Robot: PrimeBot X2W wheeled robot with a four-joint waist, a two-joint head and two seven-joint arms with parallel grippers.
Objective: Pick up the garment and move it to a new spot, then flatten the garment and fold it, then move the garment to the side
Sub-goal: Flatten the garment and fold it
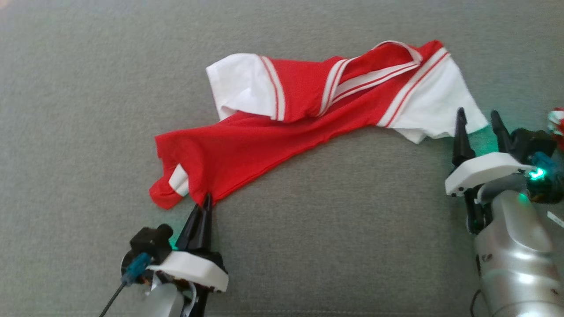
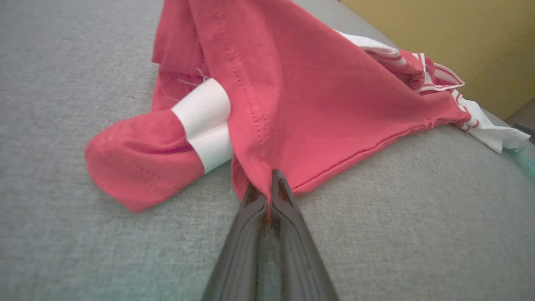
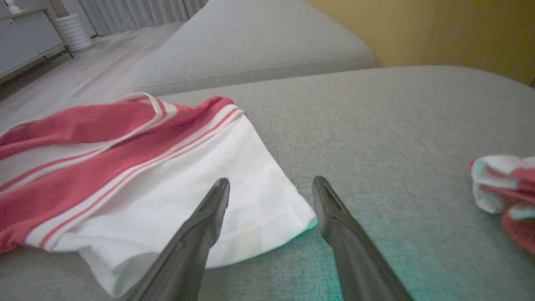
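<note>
At the near hem of the garment [image 1: 264, 141], the left jaws are clamped on a small pinch of red cloth. Farther along, by its white sleeve [image 3: 259, 184], the right jaws stand apart and hold nothing. The garment lies crumpled on the grey cushion [image 1: 308, 246]. I think such a thin pinch may slip out in a lift.

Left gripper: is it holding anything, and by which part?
The left gripper is shut on the garment, pinching a red stitched edge at its near end. The right gripper stands open by the white sleeve, holding nothing.
</note>
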